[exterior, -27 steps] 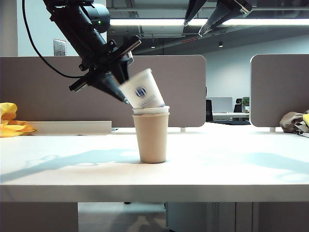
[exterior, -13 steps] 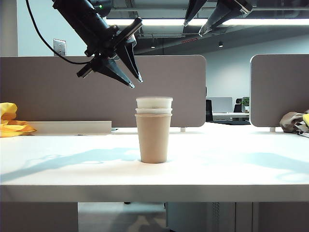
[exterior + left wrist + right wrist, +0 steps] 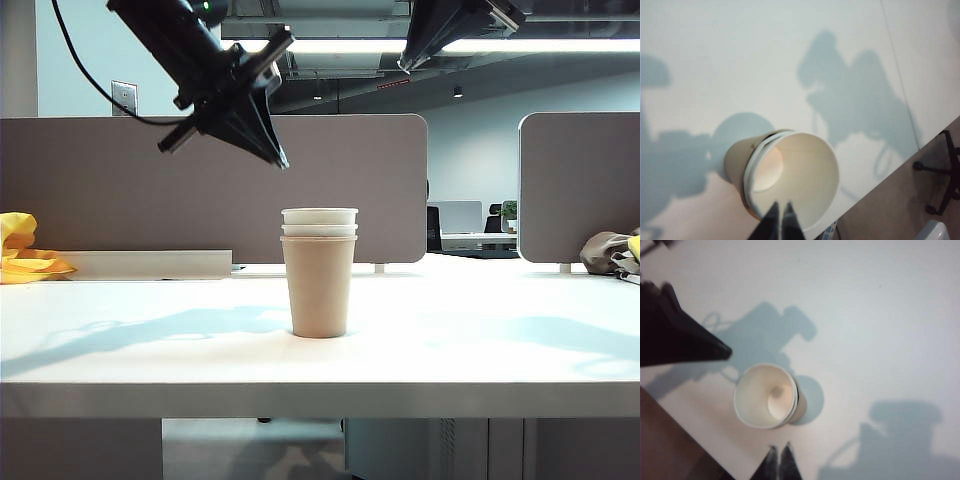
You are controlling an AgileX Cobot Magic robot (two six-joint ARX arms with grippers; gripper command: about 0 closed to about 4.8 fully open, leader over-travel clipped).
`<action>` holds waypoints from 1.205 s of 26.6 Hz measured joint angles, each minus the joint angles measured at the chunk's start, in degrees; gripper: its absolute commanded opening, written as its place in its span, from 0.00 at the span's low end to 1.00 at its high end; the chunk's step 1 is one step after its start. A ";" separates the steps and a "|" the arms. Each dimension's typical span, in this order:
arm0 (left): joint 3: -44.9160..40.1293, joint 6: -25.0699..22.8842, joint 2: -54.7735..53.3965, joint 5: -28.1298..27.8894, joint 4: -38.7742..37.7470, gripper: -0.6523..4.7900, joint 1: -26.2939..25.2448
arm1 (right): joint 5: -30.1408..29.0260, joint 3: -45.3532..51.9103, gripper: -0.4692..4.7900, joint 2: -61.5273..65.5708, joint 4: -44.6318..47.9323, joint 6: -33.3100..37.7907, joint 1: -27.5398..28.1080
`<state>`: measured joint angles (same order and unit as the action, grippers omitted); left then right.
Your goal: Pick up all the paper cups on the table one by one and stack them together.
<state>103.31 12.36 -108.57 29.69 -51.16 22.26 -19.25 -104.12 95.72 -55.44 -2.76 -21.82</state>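
We see the paper cups (image 3: pixel 319 272) nested in one upright stack near the middle of the table (image 3: pixel 480 350): tan cup outside, two white rims showing above its lip. The left gripper (image 3: pixel 281 163) hangs above and to the left of the stack in the exterior view, clear of it, jaws pinched together w/ nothing between them. The right gripper (image 3: pixel 402 66) sits high at the top edge, right of the stack, tips also together & empty. In the right wrist view the stack (image 3: pixel 767 396) lies near the closed tips (image 3: pixel 779 450). A yellow cloth (image 3: pixel 25 252) lies at the far left.
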 measured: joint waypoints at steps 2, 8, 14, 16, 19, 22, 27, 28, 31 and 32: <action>0.00 -0.11 1.16 0.00 0.11 0.11 0.00 | -0.35 0.63 0.09 0.00 -1.51 -0.15 0.00; 0.00 -1.11 5.44 -0.50 -0.55 0.11 -0.02 | -3.06 2.45 0.09 0.02 -4.02 -0.35 -0.07; 0.00 -3.48 12.59 -4.22 0.15 0.11 -0.09 | -3.04 2.45 0.09 -2.64 -3.19 -1.79 -0.07; 0.00 -3.89 14.29 -4.42 1.01 0.11 -0.09 | -3.02 2.45 0.09 -4.33 -1.77 -1.84 -0.07; 0.00 -4.24 17.57 -5.33 3.43 0.11 -0.02 | -2.78 2.45 0.09 -6.95 0.52 -1.88 -0.07; 0.02 -4.48 20.57 -5.79 6.27 0.11 -0.02 | -2.43 2.45 0.09 -9.90 3.34 -1.92 -0.07; 0.00 -6.86 25.29 -9.33 8.52 0.11 -0.02 | -2.23 4.61 0.09 -16.72 10.71 -2.86 -0.07; 0.00 -7.30 26.75 -10.12 9.11 0.11 -0.02 | -1.70 6.05 0.09 -18.43 13.14 -2.89 -0.07; 0.00 -7.80 29.11 -10.78 10.67 0.11 0.00 | -1.36 10.80 0.09 -21.70 17.16 -2.91 -0.07; 0.00 -8.02 29.73 -11.13 11.10 0.11 0.00 | -1.33 12.94 0.09 -23.04 18.71 -2.91 -0.07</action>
<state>103.31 4.34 -78.85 18.57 -40.05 22.26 -20.58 -91.18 72.69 -36.73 -5.67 -21.89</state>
